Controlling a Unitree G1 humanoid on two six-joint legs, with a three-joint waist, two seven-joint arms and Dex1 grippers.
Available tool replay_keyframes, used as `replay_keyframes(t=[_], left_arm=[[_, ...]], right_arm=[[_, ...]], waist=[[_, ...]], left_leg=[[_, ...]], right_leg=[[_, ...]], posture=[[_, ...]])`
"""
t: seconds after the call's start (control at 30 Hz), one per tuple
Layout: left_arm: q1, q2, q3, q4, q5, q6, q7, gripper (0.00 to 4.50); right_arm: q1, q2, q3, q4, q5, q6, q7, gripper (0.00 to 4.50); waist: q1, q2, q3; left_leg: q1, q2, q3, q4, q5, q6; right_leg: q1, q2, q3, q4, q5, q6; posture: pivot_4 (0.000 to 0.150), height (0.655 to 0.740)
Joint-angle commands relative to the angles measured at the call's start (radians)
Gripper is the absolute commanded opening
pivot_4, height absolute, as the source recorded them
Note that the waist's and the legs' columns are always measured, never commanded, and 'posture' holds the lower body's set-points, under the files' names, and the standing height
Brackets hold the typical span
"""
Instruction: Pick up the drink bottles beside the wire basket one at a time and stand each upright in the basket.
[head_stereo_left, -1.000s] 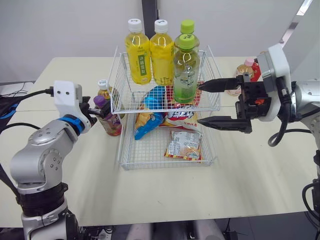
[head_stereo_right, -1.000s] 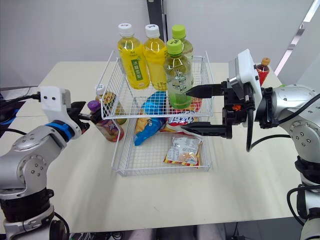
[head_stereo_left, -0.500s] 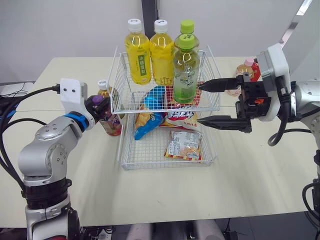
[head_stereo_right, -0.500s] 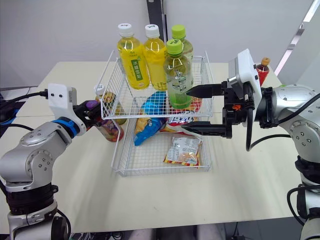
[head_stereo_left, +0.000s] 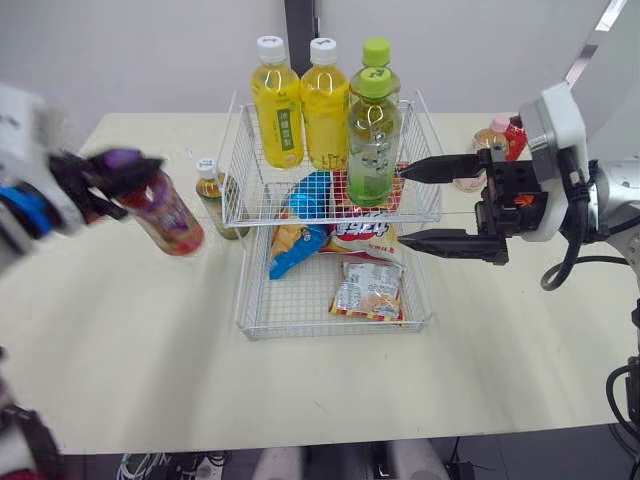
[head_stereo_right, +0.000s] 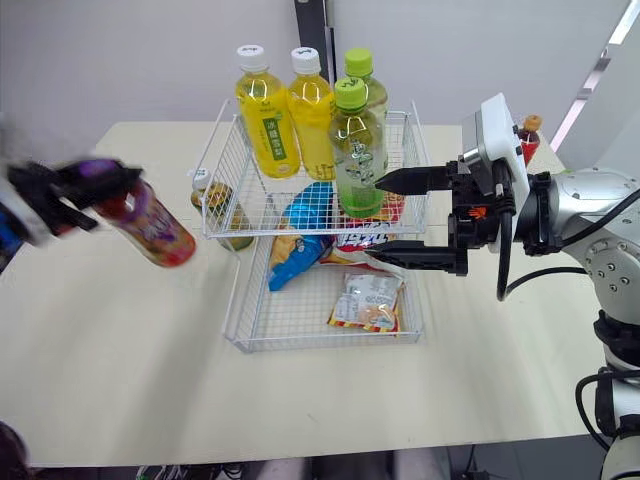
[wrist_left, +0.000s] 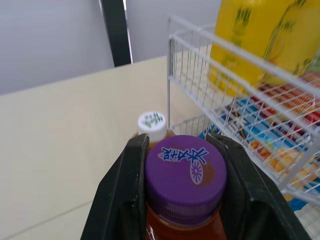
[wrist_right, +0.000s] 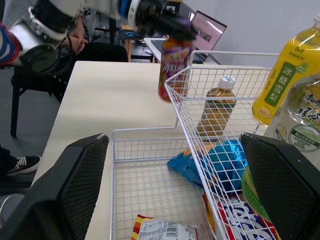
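Left claw (wrist_left: 180, 150) is clamped on the neck of the purple-cap bottle (head_stereo_left: 165, 215), with a finger (wrist_left: 125, 190) on each side of the cap. The bottle is tilted, cap away from the basket (head_stereo_left: 250, 215), base toward it, out over bare table (head_stereo_left: 150, 330) well left of the basket's left wall. There's plenty of room on that side; the only thing near it is the white-cap bottle (head_stereo_left: 210, 190), upright just beside the wall. Right claw (head_stereo_left: 400, 205) is spread wide and holds nothing. Its upper tip is at the upper tier's right rim beside the front green bottle (head_stereo_left: 372, 140); can't tell if it touches. Its lower tip is over the lower tier's right edge. The upper tier has two yellow bottles (head_stereo_left: 278, 105) and two green, all upright, with free space front-left. Snack bags (head_stereo_left: 368, 290) are in the lower tier. Right wrist view shows the held bottle clear of the table; head views blur it.
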Motion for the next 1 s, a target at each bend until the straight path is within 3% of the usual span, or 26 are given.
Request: replay_keyframes(t=[0.03, 0.23, 0.43, 0.63, 1.0], left_arm=[[-0.211, 0.122, -0.025, 0.145, -0.055, -0.010, -0.086, 1.38], [-0.671, 0.139, -0.263, 0.324, -0.084, 0.072, -0.173, 1.38], [-0.937, 0.012, -0.468, 0.419, -0.030, 0.109, -0.263, 1.38], [-0.948, -0.102, -0.617, 0.435, 0.076, 0.032, -0.366, 1.38], [-0.823, -0.313, -0.618, 0.414, 0.149, -0.037, -0.317, 1.38]], right_arm=[[-0.027, -0.013, -0.036, -0.013, 0.008, -0.002, -0.009, 4.50], [-0.014, -0.033, -0.061, -0.014, 0.009, 0.007, -0.020, 4.50], [0.016, -0.047, -0.101, -0.031, 0.033, 0.024, -0.047, 4.50], [0.036, -0.052, -0.120, -0.044, 0.035, 0.030, -0.071, 4.50], [0.084, -0.068, -0.163, -0.089, 0.067, 0.051, -0.116, 4.50]], waist=[[0.000, 0.000, 0.000], [0.003, 0.000, 0.000], [-0.003, 0.000, 0.000], [-0.008, 0.000, 0.001], [-0.010, 0.000, 0.001]], left_leg=[[0.000, 0.000, 0.000, 0.000, 0.000, 0.000], [-0.001, -0.001, 0.002, 0.000, 0.000, 0.000], [-0.002, -0.001, 0.005, 0.000, 0.000, 0.000], [-0.002, 0.000, 0.007, 0.000, 0.000, 0.000], [-0.002, 0.000, 0.008, 0.001, 0.000, 0.000]], right_leg=[[0.000, 0.000, -0.001, -0.001, 0.000, 0.000], [0.002, 0.000, -0.002, -0.005, 0.001, 0.002], [0.001, 0.000, 0.000, -0.004, 0.001, 0.003], [-0.001, 0.000, 0.002, -0.001, 0.001, 0.003], [-0.002, 0.000, 0.004, 0.000, 0.001, 0.002]], posture=[[0.150, 0.7400], [0.150, 0.7400], [0.150, 0.7400], [0.150, 0.7400], [0.150, 0.7400]])
